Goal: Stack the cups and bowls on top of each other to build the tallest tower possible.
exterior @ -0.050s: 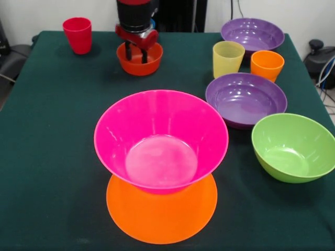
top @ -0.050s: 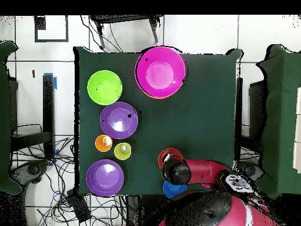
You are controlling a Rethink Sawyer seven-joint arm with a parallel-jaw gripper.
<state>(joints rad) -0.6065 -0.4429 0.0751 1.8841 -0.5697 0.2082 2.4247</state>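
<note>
While the red cup point(exterior @ -0.050s: 77, 34) stands alone at the far left of the green counter point(exterior @ -0.050s: 47, 157), the end effector point(exterior @ -0.050s: 135, 54) reaches down into the small red-orange bowl point(exterior @ -0.050s: 139, 62), fingers apart and inside its rim. In the middle, the pink bowl point(exterior @ -0.050s: 161, 140) sits upright on the upturned orange bowl point(exterior @ -0.050s: 161, 212). Rightward lie the yellow cup point(exterior @ -0.050s: 227, 58), orange cup point(exterior @ -0.050s: 266, 65), two purple bowls point(exterior @ -0.050s: 246, 99) and lime bowl point(exterior @ -0.050s: 294, 147).

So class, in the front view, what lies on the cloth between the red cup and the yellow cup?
The small red-orange bowl, with the gripper lowered into it, sits between the red cup and yellow cup.
</note>
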